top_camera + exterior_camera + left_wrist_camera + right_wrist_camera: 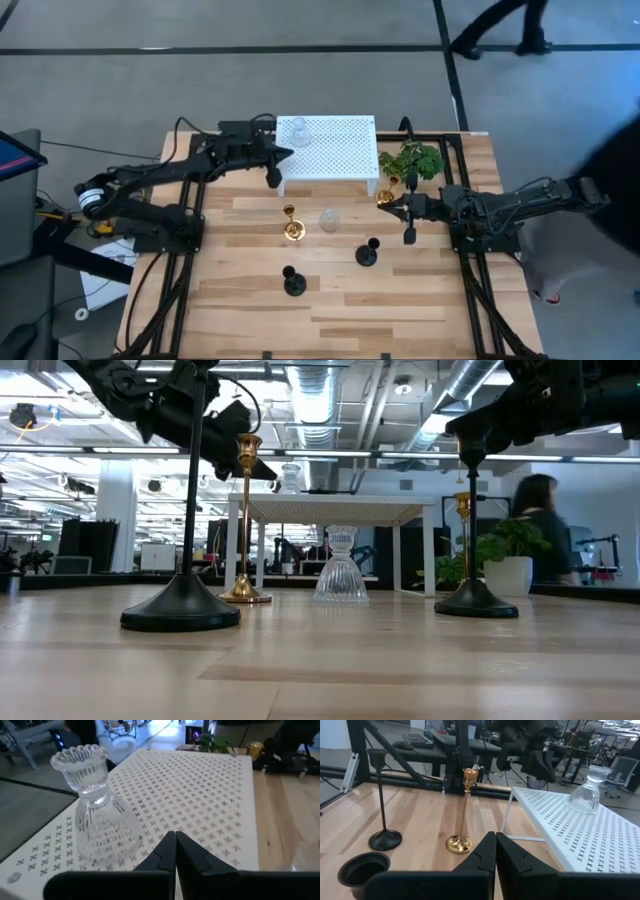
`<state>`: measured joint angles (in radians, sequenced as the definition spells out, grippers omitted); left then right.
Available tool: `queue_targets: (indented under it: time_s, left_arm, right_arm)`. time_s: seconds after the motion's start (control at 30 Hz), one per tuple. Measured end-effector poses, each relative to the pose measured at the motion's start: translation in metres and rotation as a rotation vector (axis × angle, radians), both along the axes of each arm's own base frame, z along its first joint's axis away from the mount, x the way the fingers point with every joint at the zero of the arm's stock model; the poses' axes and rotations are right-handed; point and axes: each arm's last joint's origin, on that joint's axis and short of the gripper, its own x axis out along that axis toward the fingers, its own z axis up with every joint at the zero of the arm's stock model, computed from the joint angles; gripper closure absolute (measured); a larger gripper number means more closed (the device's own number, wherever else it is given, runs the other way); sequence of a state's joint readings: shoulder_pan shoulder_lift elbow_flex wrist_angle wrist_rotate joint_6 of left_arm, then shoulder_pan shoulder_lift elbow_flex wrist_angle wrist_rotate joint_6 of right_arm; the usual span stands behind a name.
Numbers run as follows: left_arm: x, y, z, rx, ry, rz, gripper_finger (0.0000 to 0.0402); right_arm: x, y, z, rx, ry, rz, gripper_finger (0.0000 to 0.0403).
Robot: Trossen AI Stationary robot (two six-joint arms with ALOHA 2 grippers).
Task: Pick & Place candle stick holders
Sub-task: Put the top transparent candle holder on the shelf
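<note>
One clear glass holder stands on the white perforated rack, also shown in the high view. My left gripper is shut and empty at the rack's left near corner, its fingers just beside that holder. A gold holder, a second clear glass one and two black holders stand on the table on their round bases. Another gold holder stands by the plant. My right gripper is shut and empty right of the table's middle, above the table.
A green potted plant stands right of the rack. Dark frame rails run along the table's left and right sides. A person shows in the room beyond. Bare wood lies along the near edge.
</note>
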<state>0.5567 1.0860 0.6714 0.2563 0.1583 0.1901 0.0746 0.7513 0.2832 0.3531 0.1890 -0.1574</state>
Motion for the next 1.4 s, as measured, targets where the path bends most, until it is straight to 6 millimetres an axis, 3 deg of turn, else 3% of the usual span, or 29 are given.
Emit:
queue_targets:
  time_s: [0.3, 0.87, 1.1, 1.4]
  left_arm:
    - [0.009, 0.014, 0.002, -0.025, -0.002, 0.029, 0.0398]
    - [0.011, 0.017, 0.002, -0.025, -0.003, 0.03, 0.0399]
    - [0.02, 0.031, -0.014, -0.047, 0.027, 0.058, 0.04]
    - [0.026, 0.047, -0.01, -0.053, -0.005, 0.065, 0.0399]
  right_arm:
    - [0.0, 0.0, 0.0, 0.0, 0.0, 0.0, 0.0403]
    - [0.0, -0.001, 0.0, -0.002, 0.0, -0.007, 0.0403]
    - [0.0, -0.001, 0.0, -0.001, 0.0, -0.007, 0.0403]
    - [0.0, -0.001, 0.0, 0.0, 0.0, -0.008, 0.0403]
